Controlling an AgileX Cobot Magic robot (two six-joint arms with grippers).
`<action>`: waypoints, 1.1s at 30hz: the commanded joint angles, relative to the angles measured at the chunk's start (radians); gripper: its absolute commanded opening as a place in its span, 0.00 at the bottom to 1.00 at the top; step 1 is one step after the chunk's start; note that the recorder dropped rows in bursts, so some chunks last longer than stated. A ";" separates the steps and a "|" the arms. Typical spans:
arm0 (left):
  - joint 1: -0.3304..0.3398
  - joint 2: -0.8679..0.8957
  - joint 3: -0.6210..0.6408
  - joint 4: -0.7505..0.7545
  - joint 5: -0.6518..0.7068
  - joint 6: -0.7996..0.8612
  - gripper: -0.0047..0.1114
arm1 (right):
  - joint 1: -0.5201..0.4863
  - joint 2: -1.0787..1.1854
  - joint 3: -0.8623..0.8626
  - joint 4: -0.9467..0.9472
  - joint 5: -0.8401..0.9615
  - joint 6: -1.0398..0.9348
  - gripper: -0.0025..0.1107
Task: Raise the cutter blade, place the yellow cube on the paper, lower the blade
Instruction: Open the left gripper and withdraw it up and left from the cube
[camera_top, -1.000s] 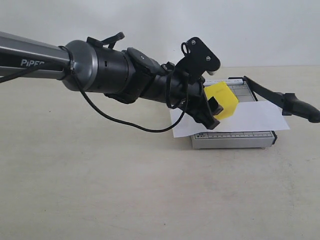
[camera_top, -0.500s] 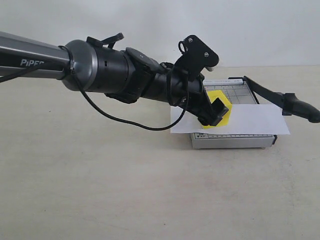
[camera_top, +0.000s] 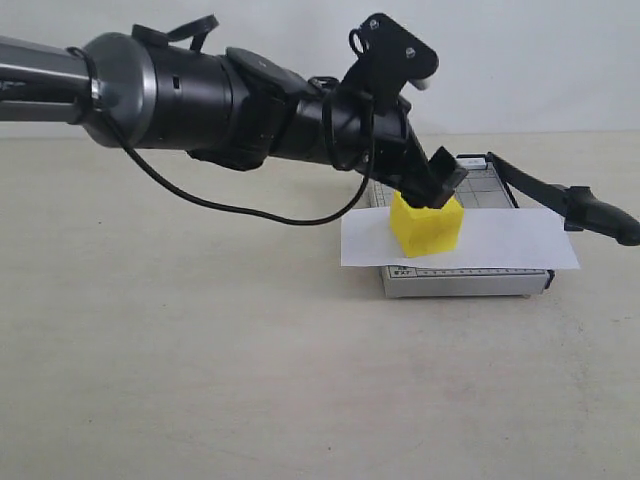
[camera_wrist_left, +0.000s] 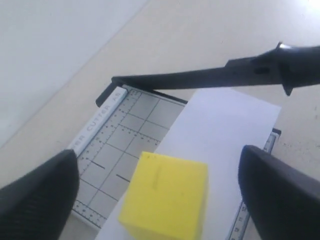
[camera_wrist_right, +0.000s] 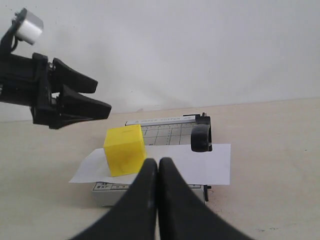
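Observation:
The yellow cube (camera_top: 427, 226) rests on the white paper (camera_top: 510, 240), which lies across the grey gridded cutter base (camera_top: 465, 281). My left gripper (camera_top: 437, 185) hangs open just above the cube, its fingers clear of both sides (camera_wrist_left: 159, 157). The cutter blade (camera_top: 560, 197) is raised, sloping off to the right, with its thick handle (camera_top: 603, 216) in the air. In the left wrist view the blade (camera_wrist_left: 210, 77) crosses above the paper (camera_wrist_left: 225, 125) and the cube (camera_wrist_left: 165, 197). My right gripper (camera_wrist_right: 158, 162) is shut on nothing, raised in front of the cutter, and is out of the exterior view.
The cutter stands on a beige tabletop (camera_top: 250, 360) in front of a white wall. The left arm's black body (camera_top: 200, 100) and its looping cable (camera_top: 230, 210) stretch over the table's left half. In the right wrist view the blade handle (camera_wrist_right: 201, 137) points at the camera.
The left gripper has set the cube down on the paper, opened, and lifted up away from it. The blade and paper have stayed where they were.

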 joint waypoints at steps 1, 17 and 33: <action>-0.004 -0.055 -0.008 -0.011 0.015 0.001 0.61 | 0.002 -0.003 -0.001 -0.007 -0.006 -0.001 0.02; -0.001 -0.252 -0.005 0.719 0.432 -0.744 0.08 | 0.002 -0.003 -0.001 -0.007 -0.006 -0.001 0.02; -0.001 -0.520 0.220 0.691 0.401 -0.853 0.08 | 0.002 -0.003 -0.001 -0.007 -0.006 -0.001 0.02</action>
